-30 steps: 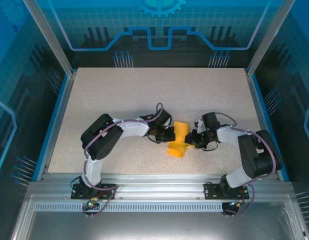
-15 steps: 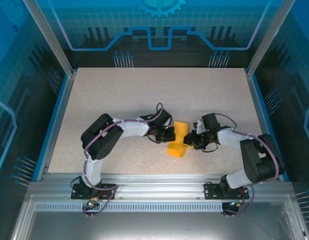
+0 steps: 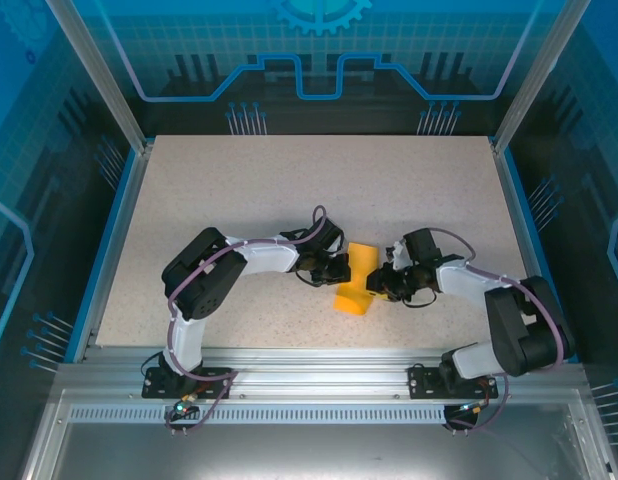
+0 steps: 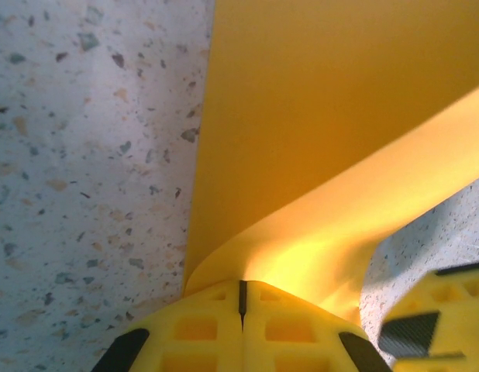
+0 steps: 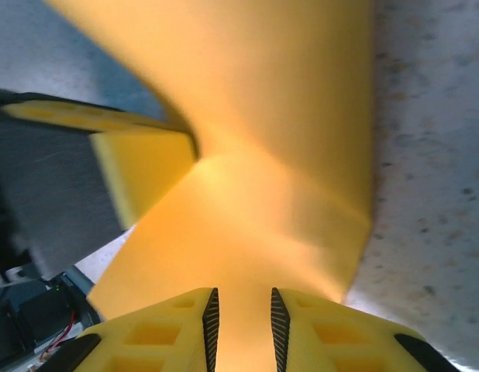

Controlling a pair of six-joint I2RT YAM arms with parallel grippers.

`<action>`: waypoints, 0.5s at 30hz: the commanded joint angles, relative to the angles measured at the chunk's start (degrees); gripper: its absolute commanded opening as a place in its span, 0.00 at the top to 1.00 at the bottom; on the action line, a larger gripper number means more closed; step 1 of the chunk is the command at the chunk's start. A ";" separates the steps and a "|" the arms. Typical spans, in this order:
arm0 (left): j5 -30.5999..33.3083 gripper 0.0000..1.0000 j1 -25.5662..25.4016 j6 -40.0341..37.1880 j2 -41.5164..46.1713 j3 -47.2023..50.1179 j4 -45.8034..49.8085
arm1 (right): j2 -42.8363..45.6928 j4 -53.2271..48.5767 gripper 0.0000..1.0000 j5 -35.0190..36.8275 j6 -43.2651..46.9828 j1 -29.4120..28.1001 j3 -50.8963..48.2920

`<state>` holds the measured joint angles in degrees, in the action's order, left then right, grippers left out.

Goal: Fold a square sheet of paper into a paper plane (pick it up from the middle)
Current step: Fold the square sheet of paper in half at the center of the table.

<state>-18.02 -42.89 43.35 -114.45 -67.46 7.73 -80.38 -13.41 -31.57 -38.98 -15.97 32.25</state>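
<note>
The square sheet of paper [image 3: 357, 278] looks smooth and matt. The desk [image 3: 239, 190] is speckled, stone-like and faintly grainy.

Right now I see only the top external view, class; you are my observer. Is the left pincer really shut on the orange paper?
Observer: Yes. In the left wrist view the left pincer is shut, its jaws meeting on an edge of the paper.
Operator: And the right one?
Observer: In the right wrist view the right pincer has its jaws slightly apart, with paper showing in the gap.
Operator: Is the sheet flat?
Observer: No; a band of it curves up off the table toward the left pincer.
</note>
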 commanded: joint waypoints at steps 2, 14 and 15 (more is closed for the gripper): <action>0.95 1.00 -0.96 -1.60 -2.72 -0.07 5.24 | 0.84 1.22 0.72 -1.77 -2.17 -1.68 -1.25; 0.88 1.00 -0.96 -1.52 -2.83 0.14 5.02 | -3.66 -1.93 0.72 1.34 0.95 -1.45 -2.17; 0.88 1.00 -0.96 -1.52 -2.84 0.18 4.93 | -2.97 -2.46 0.72 1.41 0.95 -1.45 -1.96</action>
<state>-18.02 -42.98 43.16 -114.45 -67.48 7.73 -84.23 -12.16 -31.53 -39.09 -16.95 30.44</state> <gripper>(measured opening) 0.060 0.277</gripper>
